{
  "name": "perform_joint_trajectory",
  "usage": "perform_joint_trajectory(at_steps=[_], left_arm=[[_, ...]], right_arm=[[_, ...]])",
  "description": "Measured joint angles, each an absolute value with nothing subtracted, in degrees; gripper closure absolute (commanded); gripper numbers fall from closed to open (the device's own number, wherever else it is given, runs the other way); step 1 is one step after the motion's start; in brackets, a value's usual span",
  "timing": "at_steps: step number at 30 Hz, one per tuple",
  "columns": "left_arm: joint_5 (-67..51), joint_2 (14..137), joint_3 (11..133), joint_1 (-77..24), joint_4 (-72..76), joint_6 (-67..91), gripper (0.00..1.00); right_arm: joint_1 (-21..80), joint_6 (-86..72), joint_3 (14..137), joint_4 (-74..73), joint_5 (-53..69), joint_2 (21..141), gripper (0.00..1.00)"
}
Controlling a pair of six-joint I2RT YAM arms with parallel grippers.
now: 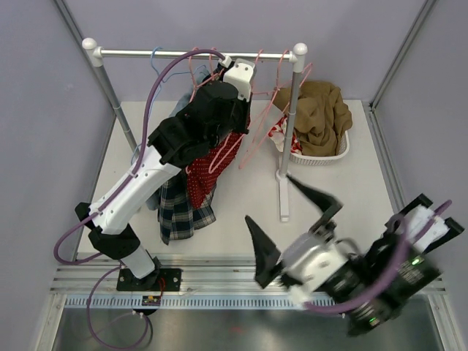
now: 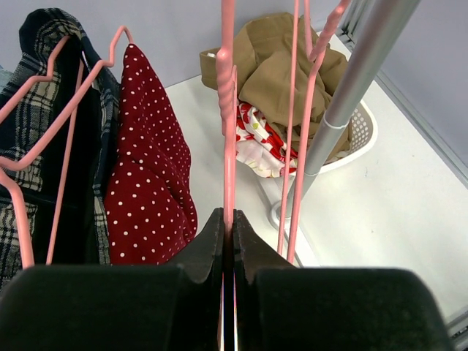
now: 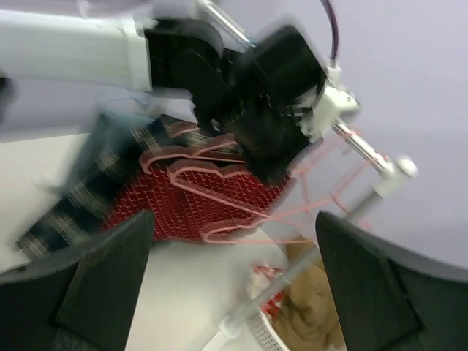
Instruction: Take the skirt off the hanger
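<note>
The red polka-dot skirt [image 1: 199,178] hangs from a pink hanger on the rail, next to a plaid garment. In the left wrist view the skirt [image 2: 146,183] sits left of my left gripper [image 2: 229,219]. That gripper is shut on the thin wire of a pink hanger [image 2: 228,110] that runs straight up between the fingers. I cannot tell whether this wire belongs to the skirt's hanger. My right gripper [image 1: 289,219] is high at the front right, wide open and holding nothing. Its view shows the skirt [image 3: 197,205] and the left gripper [image 3: 274,172] ahead of it.
A dark plaid garment [image 1: 175,208] hangs left of the skirt. The clothes rail [image 1: 146,53] spans the back, and its right post [image 1: 289,131] stands mid-table with its foot [image 1: 284,197]. Other pink hangers [image 1: 263,124] dangle near the post. A white basket [image 1: 344,150] holds brown cloth [image 1: 320,110].
</note>
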State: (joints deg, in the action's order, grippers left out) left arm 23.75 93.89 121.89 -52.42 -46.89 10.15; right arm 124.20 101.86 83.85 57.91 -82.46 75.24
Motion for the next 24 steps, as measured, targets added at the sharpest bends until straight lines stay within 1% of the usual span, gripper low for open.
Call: perform_joint_trajectory(at_steps=[2,3,4,6,7,10,12,13,14,15,16,18,21,24], left_arm=[[23.33,93.89,121.91,-52.42,-46.89,10.17,0.95],[23.14,93.89,121.93,-52.42,-46.92,10.22,0.95],[23.05,93.89,121.93,-52.42,-46.94,10.31,0.95],[22.87,93.89,122.02,-52.42,-47.09,10.35,0.94],[22.85,93.89,122.06,-52.42,-47.13,10.35,0.94],[22.85,93.89,122.23,-52.42,-47.31,10.33,0.91],[22.87,94.0,122.26,-52.42,-47.46,10.26,0.74],[22.85,94.08,122.26,-52.42,-47.57,10.39,0.63],[22.85,94.24,122.28,-52.42,-47.59,10.59,0.38],[22.85,94.35,122.28,-52.42,-47.66,10.22,0.29],[22.83,94.52,122.28,-52.42,-47.77,10.59,0.23],[22.76,94.7,122.28,-52.42,-47.86,11.11,0.15],[22.83,94.56,122.28,-52.42,-47.92,11.7,0.12],[22.98,93.95,122.28,-52.42,-48.05,11.86,0.12]], right_arm=[[126.45,82.04,94.32,29.39,-74.48,72.01,0.01],[126.32,72.93,100.73,18.24,-69.01,70.87,0.01],[126.15,66.04,103.44,11.6,-65.49,68.23,0.01],[126.1,58.15,103.42,4.08,-63.37,61.17,0.0],[126.08,56.53,102.48,3.01,-63.68,57.6,0.01],[125.73,56.8,97.12,8.71,-66.96,49.47,0.01],[125.56,56.29,94.15,10.33,-68.62,47.48,0.01],[125.58,55.27,92.75,10.02,-69.65,47.11,0.01],[125.58,53.67,91.26,8.43,-70.41,47.09,0.01],[125.58,51.79,89.69,6.09,-71.0,47.16,0.0],[125.58,49.84,87.99,3.73,-71.57,47.29,0.0],[125.6,45.95,84.31,-0.23,-72.9,47.13,0.01],[125.62,40.77,80.71,-5.63,-74.85,46.48,0.01],[125.62,34.5,80.44,-11.68,-76.09,46.04,0.01]])
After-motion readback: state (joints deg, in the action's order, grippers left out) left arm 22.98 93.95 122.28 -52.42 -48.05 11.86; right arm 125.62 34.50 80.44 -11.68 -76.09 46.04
